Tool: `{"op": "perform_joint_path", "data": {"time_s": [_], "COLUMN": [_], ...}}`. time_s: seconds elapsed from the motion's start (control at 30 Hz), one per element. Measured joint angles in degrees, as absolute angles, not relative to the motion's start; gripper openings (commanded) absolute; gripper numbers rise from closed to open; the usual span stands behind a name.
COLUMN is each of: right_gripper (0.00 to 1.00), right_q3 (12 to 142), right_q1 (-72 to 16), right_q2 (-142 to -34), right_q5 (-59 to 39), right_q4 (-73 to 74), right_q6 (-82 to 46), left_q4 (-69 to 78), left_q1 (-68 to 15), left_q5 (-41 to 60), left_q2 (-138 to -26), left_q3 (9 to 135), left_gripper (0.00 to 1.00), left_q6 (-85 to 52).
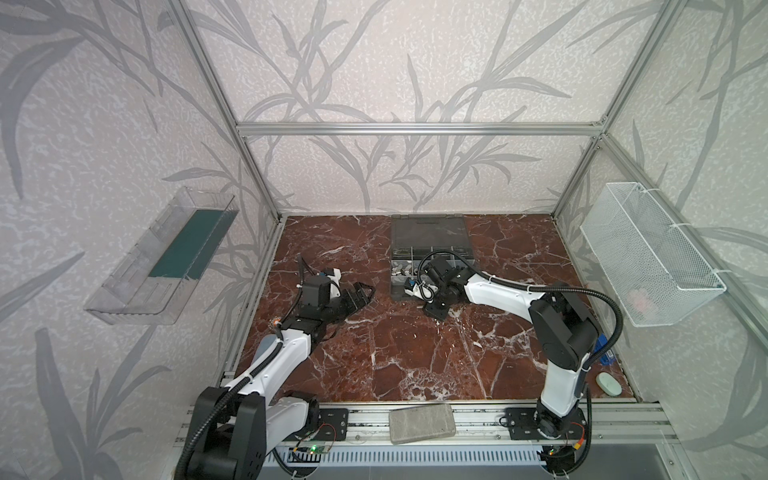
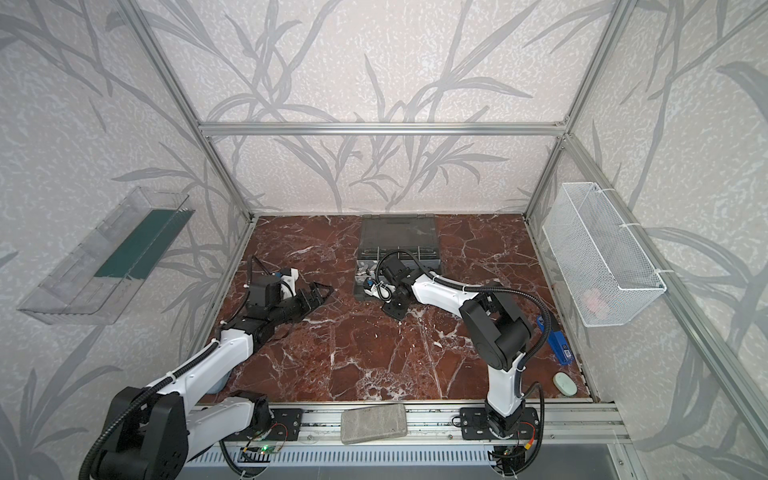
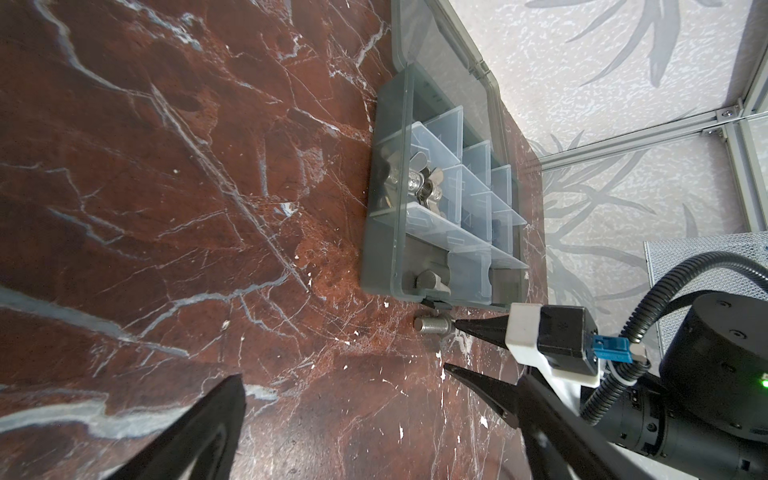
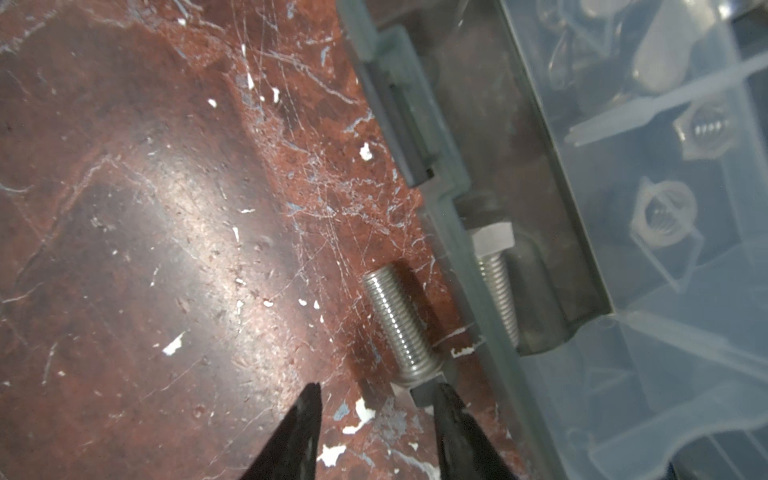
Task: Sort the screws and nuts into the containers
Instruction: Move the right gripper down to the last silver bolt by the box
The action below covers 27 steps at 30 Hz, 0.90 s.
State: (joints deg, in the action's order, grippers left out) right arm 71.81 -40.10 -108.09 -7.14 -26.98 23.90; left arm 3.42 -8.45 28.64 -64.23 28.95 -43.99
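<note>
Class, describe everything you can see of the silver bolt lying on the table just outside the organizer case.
The bolt is dull silver metal, its shank threaded along its whole length, with a faceted head. It lies flat on the marble table, close alongside the case wall. One tip of the open right end effector appears to touch its head.

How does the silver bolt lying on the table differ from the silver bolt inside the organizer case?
The loose bolt lies on the marble table, outside the case wall; the cased bolt lies inside the organizer case, behind that wall. The loose bolt's head points toward the right gripper; the cased bolt's head points away. Both are silver, threaded and lie nearly parallel.
</note>
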Motion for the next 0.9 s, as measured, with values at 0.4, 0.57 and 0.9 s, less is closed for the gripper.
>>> {"op": "perform_joint_path", "data": {"time_s": [0.4,0.57,0.9], "right_gripper": [0.46,0.46,0.45], "right_q3": [73.1,75.7,78.9], "right_q1": [-42.1,-42.3,-43.2], "right_q2": [-109.4,-111.6,-113.6], "right_q5": [-3.8,-3.3,-2.8], "right_q4": [-26.2,-26.6,-29.8], "right_q6": [25.2,25.4,25.4], "left_q4": [3.4,3.4,3.5], "left_q1": [-8.4,-8.4,-8.4], "left_q5": [28.6,28.6,28.7], "left_q2": [-64.2,-64.2,-64.3], "left_q3": [28.9,28.9,28.9], "left_gripper": [0.99,0.99,0.99], "left_q6": [-44.0,-44.0,-44.0]}}
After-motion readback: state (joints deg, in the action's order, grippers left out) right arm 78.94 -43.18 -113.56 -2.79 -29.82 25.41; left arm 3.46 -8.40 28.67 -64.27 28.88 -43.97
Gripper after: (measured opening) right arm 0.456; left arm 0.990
